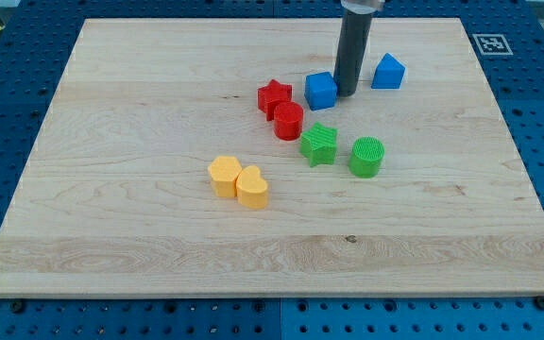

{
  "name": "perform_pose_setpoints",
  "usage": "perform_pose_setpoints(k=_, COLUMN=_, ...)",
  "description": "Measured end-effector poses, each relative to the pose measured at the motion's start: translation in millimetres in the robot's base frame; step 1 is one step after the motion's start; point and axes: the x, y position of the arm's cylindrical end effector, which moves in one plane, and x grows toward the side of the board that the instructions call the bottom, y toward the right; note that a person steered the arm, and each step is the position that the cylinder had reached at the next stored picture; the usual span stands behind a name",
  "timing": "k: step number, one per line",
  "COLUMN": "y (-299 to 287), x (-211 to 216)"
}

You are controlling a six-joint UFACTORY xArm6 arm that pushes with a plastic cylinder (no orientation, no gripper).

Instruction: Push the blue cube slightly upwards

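The blue cube (320, 91) sits on the wooden board (140, 113) right of centre, towards the view's top. My tip (346, 93) is the lower end of a dark rod that comes down from the view's top. It stands right against the cube's right side. A second blue block (388, 72), shaped like a small house, lies to the right of the rod.
A red star (274, 97) lies just left of the cube, with a red cylinder (289, 121) below it. A green star (319, 144) and a green cylinder (366, 157) lie lower down. Two yellow blocks (238, 180) touch each other at centre left.
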Motion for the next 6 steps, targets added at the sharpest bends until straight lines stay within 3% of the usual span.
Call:
perform_pose_setpoints(k=1, y=-0.2, x=-0.1)
perform_pose_setpoints(k=3, y=4.8, x=51.3)
perform_pose_setpoints(k=4, y=-23.7, x=34.2)
perform_pose_setpoints(k=6, y=-19.6, x=19.9)
